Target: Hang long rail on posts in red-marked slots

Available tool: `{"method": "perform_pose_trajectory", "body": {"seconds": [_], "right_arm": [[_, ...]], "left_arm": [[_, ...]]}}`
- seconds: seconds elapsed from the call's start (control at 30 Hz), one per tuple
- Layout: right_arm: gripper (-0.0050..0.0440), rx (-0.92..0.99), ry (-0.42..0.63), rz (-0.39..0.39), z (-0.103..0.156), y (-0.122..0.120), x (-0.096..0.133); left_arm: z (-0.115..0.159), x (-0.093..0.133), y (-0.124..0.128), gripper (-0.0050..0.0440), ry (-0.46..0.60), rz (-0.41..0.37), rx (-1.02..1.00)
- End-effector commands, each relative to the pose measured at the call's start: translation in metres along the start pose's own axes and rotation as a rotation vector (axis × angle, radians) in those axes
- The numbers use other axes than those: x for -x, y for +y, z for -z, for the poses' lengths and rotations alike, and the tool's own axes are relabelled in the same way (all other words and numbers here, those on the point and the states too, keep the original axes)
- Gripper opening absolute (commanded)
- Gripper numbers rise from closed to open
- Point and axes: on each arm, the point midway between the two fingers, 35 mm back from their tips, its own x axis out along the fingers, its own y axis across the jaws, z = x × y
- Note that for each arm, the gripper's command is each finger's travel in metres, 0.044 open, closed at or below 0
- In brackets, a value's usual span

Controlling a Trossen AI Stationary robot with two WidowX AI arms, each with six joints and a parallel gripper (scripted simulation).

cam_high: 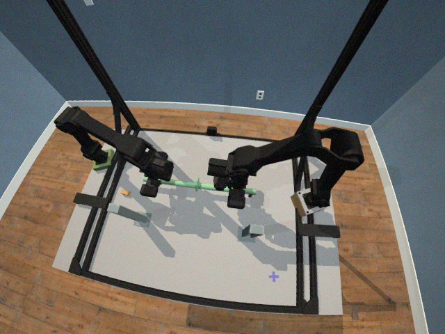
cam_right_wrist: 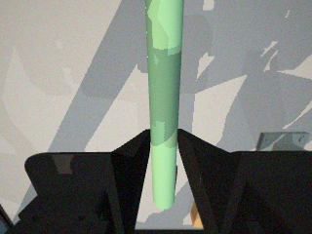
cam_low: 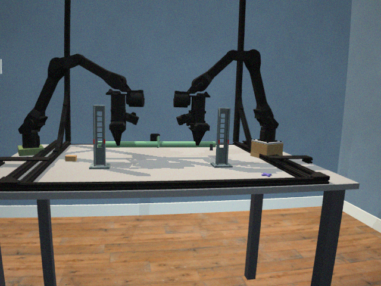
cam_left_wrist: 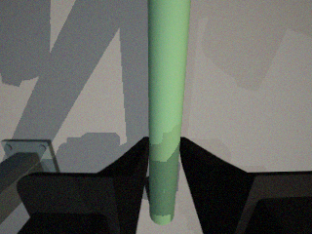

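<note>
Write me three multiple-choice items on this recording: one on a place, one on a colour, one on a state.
1. Where is the purple cross?
A) On the floor
B) On the table, inside the black frame
C) On the orange block

2. What colour is the long rail?
A) Green
B) Red
C) White

3. How is the rail carried?
A) By the posts alone
B) By one end effector
C) By both end effectors

Key:
1 B: the top view shows the cross within the frame's border.
2 A: all four views show green.
3 C: each wrist view shows it between the fingers, and the exterior view shows it behind the posts.
</note>
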Motion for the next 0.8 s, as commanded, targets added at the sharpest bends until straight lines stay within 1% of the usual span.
{"method": "perform_pose_trajectory", "body": {"seconds": [0.0,0.77], "right_arm": [[0.0,-0.001,0.0,0.003,0.0,-0.001,-0.004],[0.0,0.001,0.003,0.001,-0.001,-0.001,-0.022]], "left_arm": [[0.0,-0.005,0.001,0.0,0.0,-0.002,0.0],[-0.001,-0.023,0.001,0.0,0.003,-0.002,0.0]]}}
